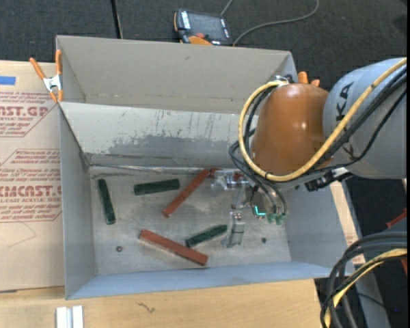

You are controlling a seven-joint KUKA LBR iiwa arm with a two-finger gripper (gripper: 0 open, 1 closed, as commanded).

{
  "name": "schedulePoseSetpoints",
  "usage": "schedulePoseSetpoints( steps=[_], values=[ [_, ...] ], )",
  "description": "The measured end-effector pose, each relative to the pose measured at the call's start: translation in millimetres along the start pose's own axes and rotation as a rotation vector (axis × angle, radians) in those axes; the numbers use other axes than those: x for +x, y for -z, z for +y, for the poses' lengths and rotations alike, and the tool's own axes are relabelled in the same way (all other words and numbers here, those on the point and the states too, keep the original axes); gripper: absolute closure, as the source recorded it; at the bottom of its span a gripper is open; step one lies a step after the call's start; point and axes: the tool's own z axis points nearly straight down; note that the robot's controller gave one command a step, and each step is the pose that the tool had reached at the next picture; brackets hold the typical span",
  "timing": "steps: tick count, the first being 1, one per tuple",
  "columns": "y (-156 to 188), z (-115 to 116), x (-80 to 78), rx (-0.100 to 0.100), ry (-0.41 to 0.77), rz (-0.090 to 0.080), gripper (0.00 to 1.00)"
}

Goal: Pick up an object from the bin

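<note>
Slippage threatens: the gripper [236, 232], open or closed I cannot tell, sits at the dark green stick's [206, 236] right end, low-right in the bin [157, 125], where an off-centre grab may let it pivot.

You're looking at five loose bars in the bin [78, 183], and they come in two kinds. Three are dark green: the left green bar [106, 200], the middle green bar [156, 187] and the right green bar [206, 236]. Two are red-brown: the upper red-brown bar [186, 193] and the lower red-brown bar [173, 247]. That's three green, two red-brown for you.
</note>
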Motion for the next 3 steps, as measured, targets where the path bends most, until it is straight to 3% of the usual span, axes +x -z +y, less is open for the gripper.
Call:
schedulePoseSetpoints(
  steps=[1,2,3],
  values=[
    [-112.8,5.1,13.7,0.001,0.262,-0.016,0.00],
    [-112.2,4.7,15.7,0.001,0.261,-0.008,1.00],
    [23.1,-23.1,-17.7,0.003,0.234,-0.019,1.00]
  ],
)
